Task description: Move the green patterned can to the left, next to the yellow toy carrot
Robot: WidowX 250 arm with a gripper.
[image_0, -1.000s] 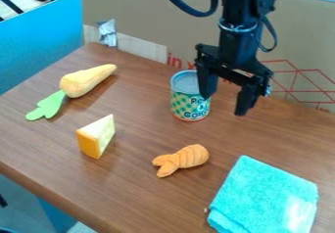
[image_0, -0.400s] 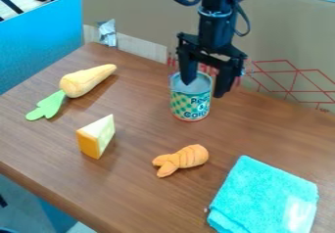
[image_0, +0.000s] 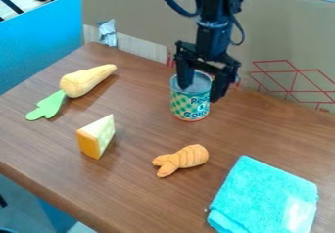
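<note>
Hanging over the far middle of one brown table (image_0: pixel 140 144), one black gripper (image_0: pixel 201 94) is seen with its two fingers held wide apart and pointed down. By these fingers one can (image_0: pixel 190 104) is straddled at its right side: one finger is placed over the grey top, the other beside the right wall. Nothing is seen to be gripped; whether the can is touched, or its top entered by a fingertip, cannot be told. The can, wrapped in a green checked label, is stood upright on the table, near the cardboard panel (image_0: pixel 147 11).

Three toy foods are laid out, well apart from one another. One pale yellow root vegetable (image_0: pixel 85 80) with a green leafy end is set at the far left. One cheese wedge (image_0: pixel 97 138) is set nearer the front, to the left of the can. One ridged orange piece (image_0: pixel 186 158), narrowed to a forked tail, is set in front of the can. One turquoise cloth (image_0: pixel 262 195), folded, is laid at the near right. Behind the table, the panel is marked with red lines at the right.
</note>
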